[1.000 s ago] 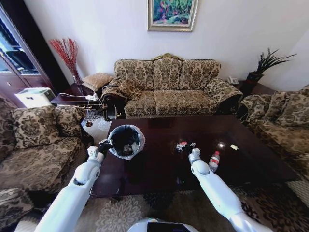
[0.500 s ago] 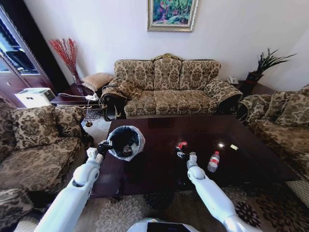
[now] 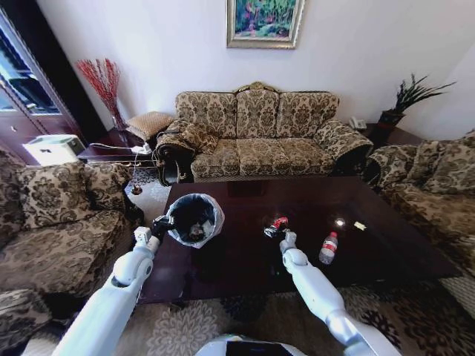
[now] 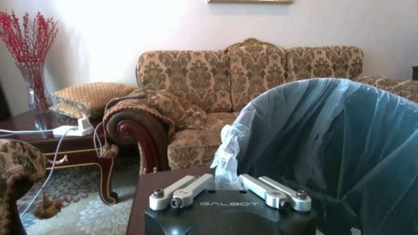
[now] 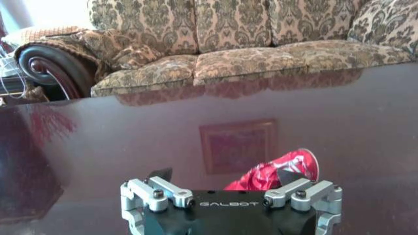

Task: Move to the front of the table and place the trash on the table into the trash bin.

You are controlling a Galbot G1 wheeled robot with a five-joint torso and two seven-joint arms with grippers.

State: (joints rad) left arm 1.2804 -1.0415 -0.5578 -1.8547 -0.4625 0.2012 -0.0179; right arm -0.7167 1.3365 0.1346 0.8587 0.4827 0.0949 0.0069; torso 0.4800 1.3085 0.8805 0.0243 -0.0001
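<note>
The trash bin (image 3: 194,219), dark with a whitish bag over its rim, stands at the left end of the glossy brown table (image 3: 386,252). My left gripper (image 3: 161,222) is shut on the bin's near rim (image 4: 225,178). A crushed red can (image 3: 280,222) lies mid-table. My right gripper (image 3: 273,231) is right at it and open. In the right wrist view the can (image 5: 267,172) sits just beyond one dark fingertip (image 5: 286,175), with the other fingertip (image 5: 160,174) well apart. A clear bottle with a red cap (image 3: 327,247) lies to the right of the can.
A small pale wrapper (image 3: 360,225) lies farther right on the table. Patterned sofas stand behind (image 3: 260,133), left (image 3: 59,222) and right (image 3: 430,185) of the table. A side table with a vase (image 4: 33,93) stands at the back left. The patterned rug (image 3: 185,326) runs along the near edge.
My right arm has edged a little left, close by the red can. The can, the bottle and the left gripper on the bin have stayed put.
</note>
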